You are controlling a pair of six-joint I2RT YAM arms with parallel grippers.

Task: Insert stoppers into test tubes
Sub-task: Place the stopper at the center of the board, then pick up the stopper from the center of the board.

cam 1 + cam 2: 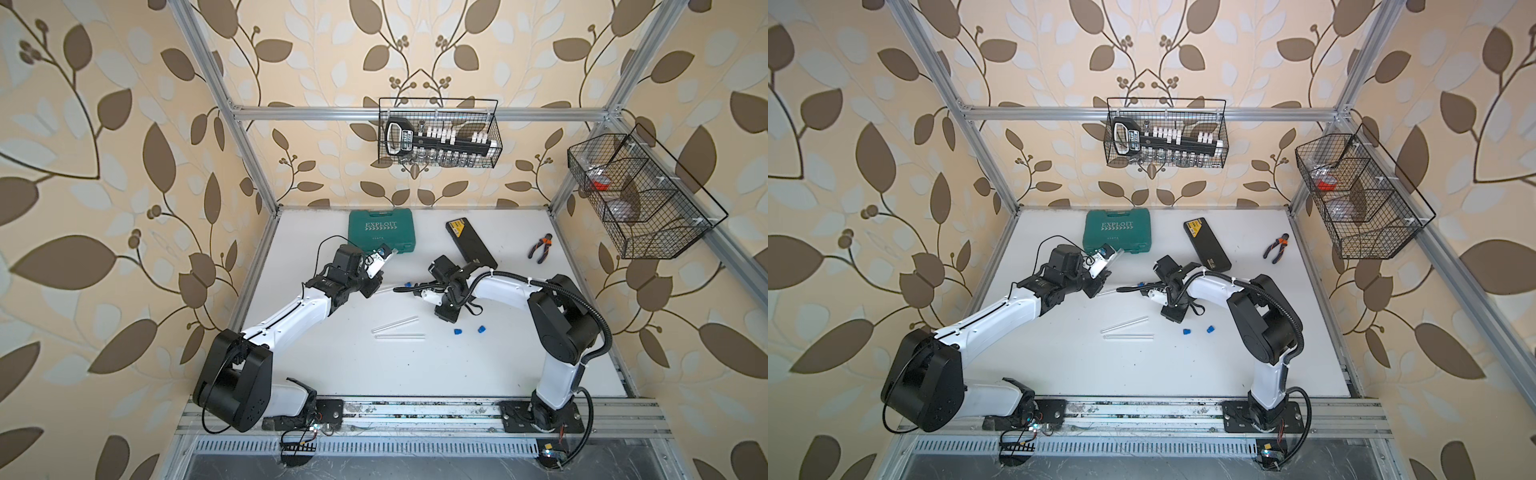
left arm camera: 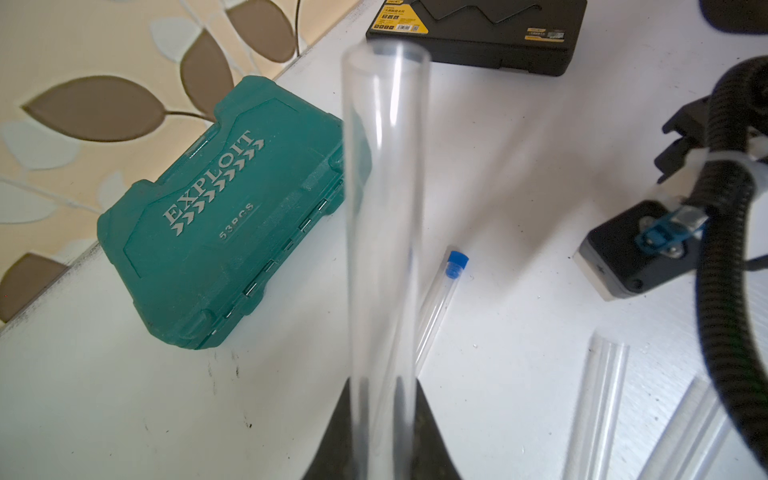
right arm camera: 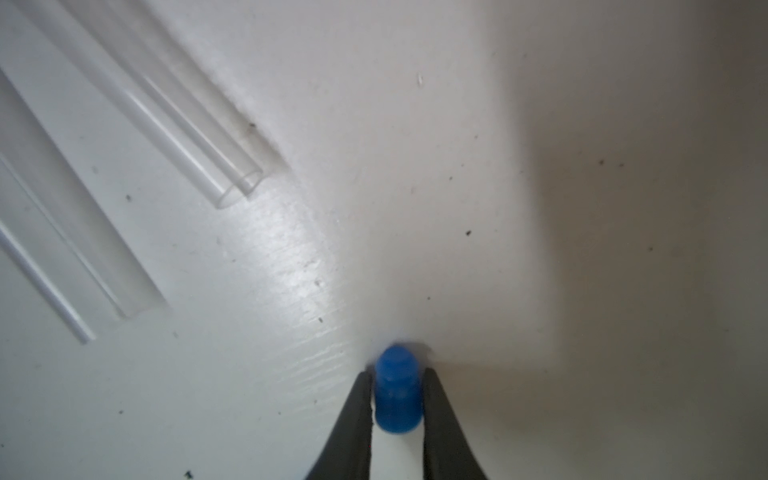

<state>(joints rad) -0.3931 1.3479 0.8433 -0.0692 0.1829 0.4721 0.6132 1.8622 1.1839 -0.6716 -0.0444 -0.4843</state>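
Observation:
My left gripper [image 2: 384,384] is shut on the lower end of a clear test tube [image 2: 384,187], which slants up above the table [image 1: 391,253]. A second test tube [image 2: 436,307] lies on the table beyond it with a blue stopper [image 2: 457,264] [image 1: 408,285] in its mouth. My right gripper [image 3: 398,373] is shut on another blue stopper [image 3: 397,395], low over the white table; in both top views its fingertips are hidden under the wrist [image 1: 446,311]. Two bare test tubes [image 1: 395,325] [image 1: 400,336] lie side by side at mid table. Two loose stoppers [image 1: 457,331] [image 1: 481,328] lie right of them.
A green tool case [image 1: 381,230] and a black case [image 1: 469,243] lie at the back of the table, with pliers [image 1: 540,247] to their right. Wire baskets hang on the back wall [image 1: 440,133] and the right wall [image 1: 640,195].

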